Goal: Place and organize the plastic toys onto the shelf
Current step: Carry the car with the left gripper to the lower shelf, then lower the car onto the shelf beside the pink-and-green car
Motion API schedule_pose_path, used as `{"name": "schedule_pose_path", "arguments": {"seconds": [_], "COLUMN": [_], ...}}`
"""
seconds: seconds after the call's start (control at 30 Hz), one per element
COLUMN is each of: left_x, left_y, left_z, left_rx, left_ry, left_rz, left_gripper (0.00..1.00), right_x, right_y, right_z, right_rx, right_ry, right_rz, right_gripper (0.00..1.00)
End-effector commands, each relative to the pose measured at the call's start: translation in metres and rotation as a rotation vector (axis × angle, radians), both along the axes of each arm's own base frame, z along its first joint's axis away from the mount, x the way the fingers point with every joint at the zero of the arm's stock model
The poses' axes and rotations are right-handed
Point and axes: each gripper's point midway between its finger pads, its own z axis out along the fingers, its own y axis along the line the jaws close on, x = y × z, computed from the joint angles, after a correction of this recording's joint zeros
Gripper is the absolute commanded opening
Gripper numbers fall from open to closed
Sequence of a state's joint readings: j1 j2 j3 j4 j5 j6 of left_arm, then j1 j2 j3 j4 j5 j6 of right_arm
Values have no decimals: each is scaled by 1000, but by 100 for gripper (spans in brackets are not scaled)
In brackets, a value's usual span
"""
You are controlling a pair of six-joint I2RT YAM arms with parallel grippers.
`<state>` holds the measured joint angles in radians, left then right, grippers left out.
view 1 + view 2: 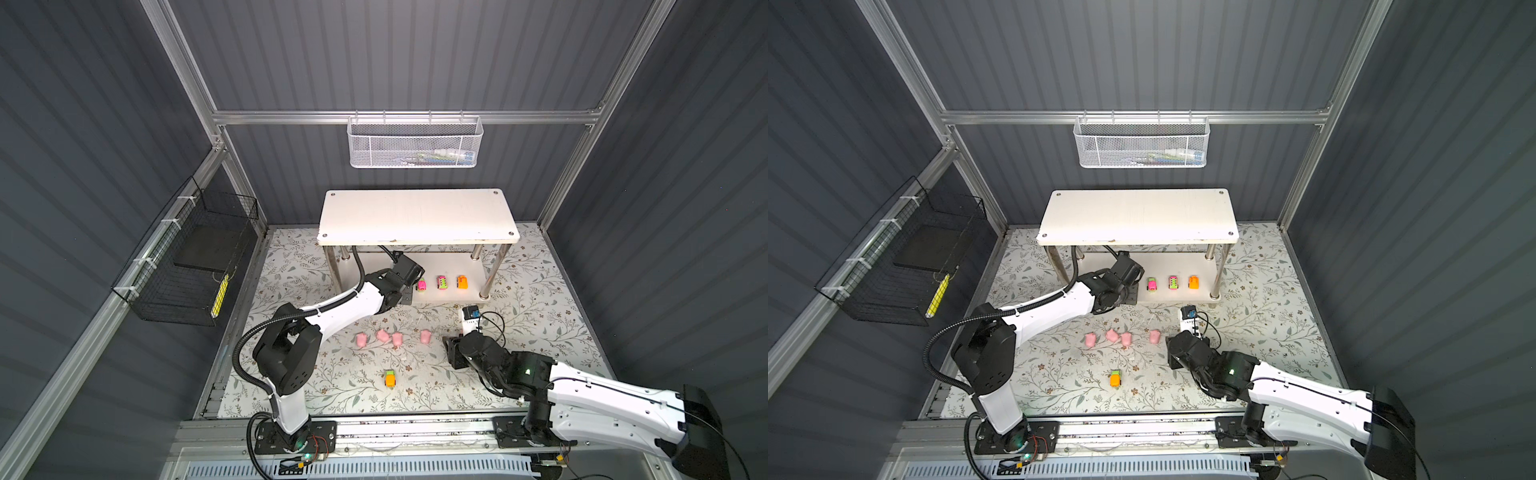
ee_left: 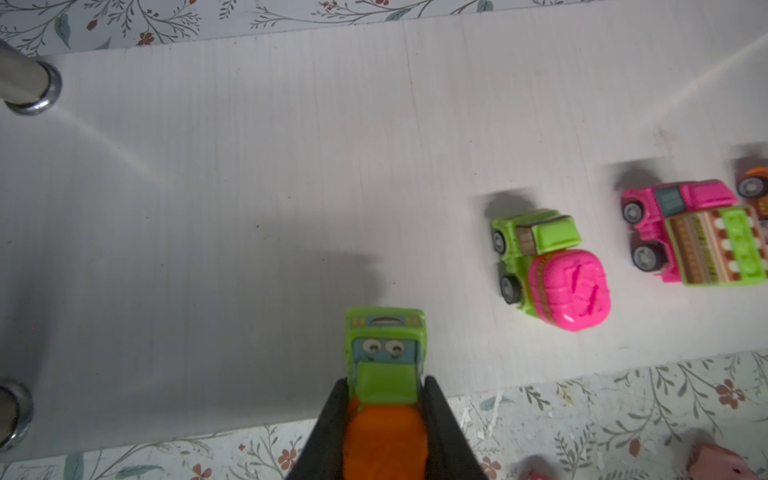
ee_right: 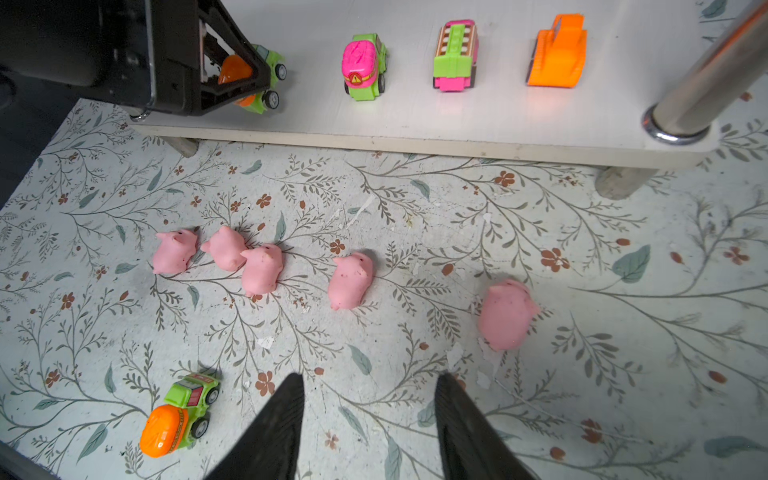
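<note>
Near: right gripper (image 3: 370,378), jaws apart, empty. Loose on floral mat (image 1: 540,311): green-and-orange plastic car (image 1: 390,378); five pale pink pig figures (image 3: 262,268) beyond, unshelved. Far: left gripper (image 2: 384,386) clenched on second green-orange car (image 2: 384,340) over lower board of white two-tier shelf (image 2: 208,166), left of three parked cars (image 3: 455,54). Right wrist view alone shows fifth pig (image 3: 507,313); top views show four.

Left arm (image 1: 332,309) reaching forward, left fingers (image 2: 328,432) pinched close, right arm (image 1: 602,399) low, right fingers (image 3: 274,428) parted
</note>
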<state>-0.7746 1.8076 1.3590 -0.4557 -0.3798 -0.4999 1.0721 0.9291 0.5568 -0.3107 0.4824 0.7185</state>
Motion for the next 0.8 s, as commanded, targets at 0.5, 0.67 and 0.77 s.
{"name": "schedule_pose_path", "arguments": {"seconds": [0.5, 0.67, 0.77], "left_x": [39, 42, 43], "left_y": [-7, -4, -3], "left_z": [-2, -3, -6], "left_rx": [-83, -81, -75], "left_ry": [-16, -11, 0], "left_rz": [55, 65, 69], "left_gripper": [23, 23, 23], "right_x": [6, 7, 8], "right_y": [4, 6, 7], "right_z": [-8, -8, -9], "right_rx": [-18, -14, -15], "right_ry": [19, 22, 26], "right_rz": [-11, -7, -3], "right_gripper": [54, 54, 54]}}
